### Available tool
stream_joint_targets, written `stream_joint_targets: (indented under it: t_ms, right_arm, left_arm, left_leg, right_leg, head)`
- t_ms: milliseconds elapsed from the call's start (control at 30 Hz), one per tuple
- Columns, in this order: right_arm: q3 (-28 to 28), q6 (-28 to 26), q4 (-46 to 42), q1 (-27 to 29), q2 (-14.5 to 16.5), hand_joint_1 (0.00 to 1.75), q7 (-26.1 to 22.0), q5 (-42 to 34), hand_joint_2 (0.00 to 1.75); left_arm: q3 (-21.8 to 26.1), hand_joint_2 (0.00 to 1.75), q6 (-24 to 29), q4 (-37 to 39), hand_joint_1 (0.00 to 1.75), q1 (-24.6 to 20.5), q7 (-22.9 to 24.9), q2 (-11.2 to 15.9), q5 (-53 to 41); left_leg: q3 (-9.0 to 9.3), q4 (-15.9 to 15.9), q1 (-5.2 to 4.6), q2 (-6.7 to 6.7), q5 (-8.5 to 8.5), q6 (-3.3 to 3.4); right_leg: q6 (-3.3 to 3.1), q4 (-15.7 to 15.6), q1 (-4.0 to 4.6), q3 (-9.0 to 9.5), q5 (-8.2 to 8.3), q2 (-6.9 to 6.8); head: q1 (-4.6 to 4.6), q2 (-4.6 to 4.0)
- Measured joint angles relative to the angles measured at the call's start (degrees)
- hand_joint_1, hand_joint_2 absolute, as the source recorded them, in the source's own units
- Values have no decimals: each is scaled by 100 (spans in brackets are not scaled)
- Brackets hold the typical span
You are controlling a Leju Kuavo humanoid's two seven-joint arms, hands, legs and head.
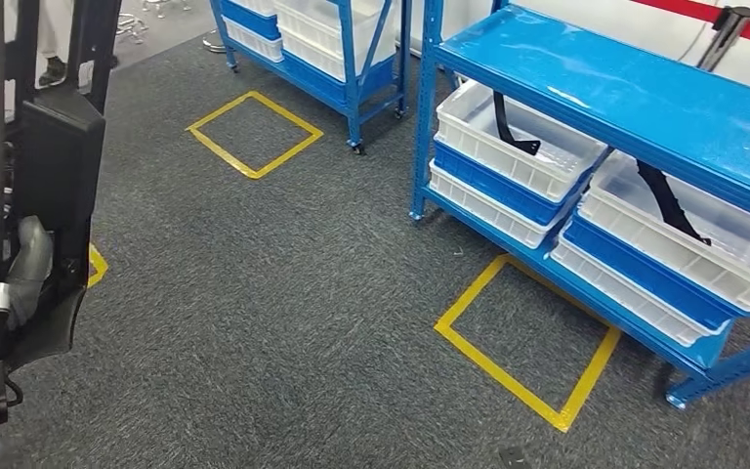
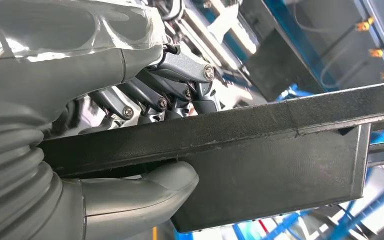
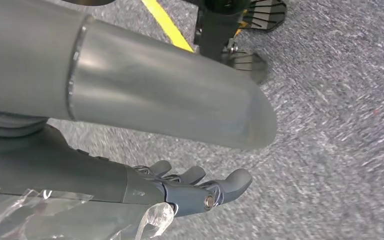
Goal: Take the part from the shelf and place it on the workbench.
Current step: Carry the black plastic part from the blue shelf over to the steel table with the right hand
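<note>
My left hand grips a long black part at the left edge of the head view, and the part stands upright there. In the left wrist view the thumb presses one face of the black part while the dark fingers wrap over its other edge. My right hand hangs over the grey carpet with its fingers stretched out and nothing in it. Two more black parts lie in white bins on the blue shelf to the right.
Grey carpet covers the floor, with yellow tape squares marked on it, one right in front of the shelf. A second blue rack on wheels with white bins stands further back. The shelf's post reaches the floor.
</note>
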Motion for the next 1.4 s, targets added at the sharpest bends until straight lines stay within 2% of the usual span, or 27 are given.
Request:
stream_joint_targets:
  t_ms: [33, 100, 167, 233, 300, 367, 400, 433, 467, 533, 600, 667, 733, 800, 867, 900, 933, 967, 1033, 1100, 1167, 1200, 1233, 1300, 1333, 1367, 1400]
  right_arm:
    - [1, 1, 1, 1, 0, 0, 12, 6, 0]
    - [2, 2, 1, -9, 0, 0, 52, 30, 0]
    - [8, 2, 1, -44, 6, 0, 92, 49, 0]
    - [15, 1, 0, -66, 4, 0, 114, 55, 0]
    - [20, -1, -1, -69, -14, 0, 145, 85, 0]
    - [24, -7, 0, -69, -26, 0, 185, 109, 0]
    - [26, -13, 0, -72, -28, 0, 198, 107, 0]
    - [27, -23, 0, -79, -27, 0, 204, 91, 0]
    - [27, -32, -1, -91, -22, 0, 206, 76, 0]
    - [27, -50, -1, -124, -21, 0, 208, 61, 0]
    - [27, -58, -1, -163, -26, 0, 215, 83, 0]
    - [30, -60, -5, -213, -3, 0, 230, 121, 0]
    - [34, -60, -13, -248, 31, 0, 261, 163, 0]
    - [44, -61, -17, -256, 57, 0, 297, 203, 0]
    - [60, -62, -18, -255, 83, 0, 319, 226, 0]
    - [68, -63, -18, -254, 97, 0, 325, 231, 0]
    - [75, -63, -18, -254, 108, 0, 327, 234, 0]
    - [81, -64, -18, -255, 120, 0, 327, 241, 0]
    - [98, -64, -18, -260, 135, 0, 329, 261, 0]
    - [123, -64, -19, -286, 165, 0, 340, 291, 0]
    - [156, -66, -26, -342, 230, 0, 366, 330, 0]
    - [170, -69, -33, -367, 261, 0, 379, 345, 0]
    - [183, -73, -39, -383, 287, 0, 391, 355, 0]
    - [202, -80, -46, -384, 313, 0, 401, 361, 0]
    - [210, -82, -46, -380, 321, 0, 401, 363, 0]
    - [216, -83, -46, -378, 328, 0, 401, 365, 0]
    - [220, -83, -46, -378, 338, 0, 398, 369, 0]
  left_arm:
    - [1, 175, -1, -1, 175, 1, -3, 0, -5]
    - [2, 175, -4, -2, 175, 5, -6, 1, -19]
    - [6, 175, -8, -3, 175, 16, -7, 4, -43]
    - [19, 175, -7, -11, 175, 33, -7, 18, -64]
    - [42, 175, 1, -21, 175, 60, -6, 33, -80]
    - [70, 175, 9, -26, 175, 135, 2, 40, -113]
    - [91, 175, 9, -29, 175, 185, 8, 44, -142]
    - [112, 175, 7, -34, 175, 231, 13, 52, -171]
    - [135, 175, 5, -42, 175, 268, 20, 64, -192]
    - [175, 175, 4, -61, 175, 316, 36, 89, -206]
    - [221, 175, 4, -81, 175, 371, 57, 106, -209]
    - [274, 175, 5, -99, 175, 451, 71, 128, -207]
    - [340, 175, 8, -125, 175, 530, 73, 153, -191]
    - [397, 175, 10, -144, 175, 594, 65, 167, -168]
    - [423, 175, 11, -144, 175, 664, 39, 169, -146]
    - [433, 175, 11, -144, 175, 698, 21, 169, -134]
    - [442, 175, 13, -144, 175, 727, 3, 169, -121]
    - [456, 175, 14, -144, 175, 748, -12, 170, -105]
    - [494, 175, 24, -144, 175, 781, -36, 169, -76]
    - [534, 175, 40, -144, 175, 811, -78, 169, -38]
    - [585, 175, 61, -144, 175, 870, -132, 176, 20]
    - [617, 175, 70, -144, 175, 915, -155, 184, 44]
    - [654, 175, 78, -143, 175, 949, -177, 192, 65]
    - [711, 175, 89, -142, 175, 989, -218, 202, 98]
    - [727, 175, 93, -138, 175, 1001, -232, 203, 115]
    - [736, 175, 96, -132, 175, 1022, -240, 203, 126]
    - [744, 175, 96, -125, 175, 1044, -251, 203, 131]
  left_leg:
    - [-12, 14, -1, -74, -7, -23]
    - [-46, 22, 11, -189, -6, -89]
    - [-66, 14, 37, -266, 9, -153]
    - [-167, 215, 27, -78, -108, -202]
    - [-502, 901, 16, 253, -440, -241]
    - [-881, 1644, 39, 403, -696, -267]
    - [-943, 1750, 53, 437, -682, -279]
    - [-873, 1601, 66, 471, -565, -293]
    - [-682, 1233, 82, 551, -379, -315]
    - [-260, 413, 88, 821, -77, -335]
    - [-112, 87, 45, 924, 6, -265]
    - [-129, 82, 13, 770, 22, -151]
    - [-128, 64, 21, 623, 43, -56]
    - [-125, 58, 16, 484, 51, 18]
    - [-125, 59, -19, 328, 50, 58]
    - [-123, 60, -39, 238, 49, 67]
    - [-118, 61, -56, 147, 50, 69]
    - [-109, 63, -66, 55, 50, 69]
    - [-104, 68, -78, -97, 48, 61]
    - [-134, 72, -74, -215, 54, 20]
    - [-167, 57, -57, -339, 73, -56]
    - [-189, 89, -52, -306, 52, -89]
    - [-253, 217, -57, -185, -25, -121]
    - [-559, 849, -53, 199, -354, -178]
    - [-770, 1271, -41, 332, -539, -209]
    - [-948, 1619, -23, 400, -663, -235]
    - [-1039, 1790, -6, 436, -692, -253]
  right_leg:
    - [-14, -355, -7, 144, 154, 109]
    - [-44, -650, 8, 265, 238, 214]
    - [-98, -685, 30, 287, 260, 65]
    - [-167, -739, 19, 324, 286, -80]
    - [-208, -762, 27, 344, 287, -229]
    - [-218, -760, 47, 348, 273, -374]
    - [-212, -759, 47, 354, 263, -443]
    - [-198, -758, 40, 364, 251, -513]
    - [-174, -757, 30, 383, 234, -582]
    - [-101, -755, 35, 431, 187, -701]
    - [-13, -768, 51, 486, 146, -816]
    - [71, -793, 29, 535, 120, -918]
    - [120, -621, -8, 491, -33, -725]
    - [115, 76, -11, 173, -416, -374]
    - [86, 905, 16, -259, -717, -244]
    - [63, 1070, 29, -376, -703, -229]
    - [32, 975, 41, -375, -566, -211]
    - [-5, 647, 50, -260, -339, -168]
    - [-80, -215, 63, 81, 98, 110]
    - [-108, -646, 72, 247, 250, 277]
    - [-135, -684, 86, 263, 257, 146]
    - [-164, -708, 87, 280, 269, 74]
    - [-194, -731, 82, 296, 281, -5]
    - [-237, -763, 83, 317, 287, -162]
    - [-250, -763, 92, 318, 278, -243]
    - [-256, -762, 100, 319, 270, -325]
    - [-258, -762, 105, 320, 260, -404]
  head:
    - [1, 0]
    - [-3, 0]
    - [-9, 0]
    - [-14, 0]
    - [-19, 0]
    - [-20, 0]
    - [-20, 0]
    - [-20, 0]
    - [-20, 0]
    - [-17, -1]
    - [-8, -1]
    - [1, 0]
    - [7, 0]
    - [13, 0]
    - [14, 0]
    - [14, 0]
    - [14, 0]
    - [13, 0]
    - [13, 0]
    - [14, -1]
    - [14, -1]
    - [11, 0]
    - [8, 0]
    - [1, 0]
    - [-2, 0]
    - [-2, 0]
    - [-2, 0]
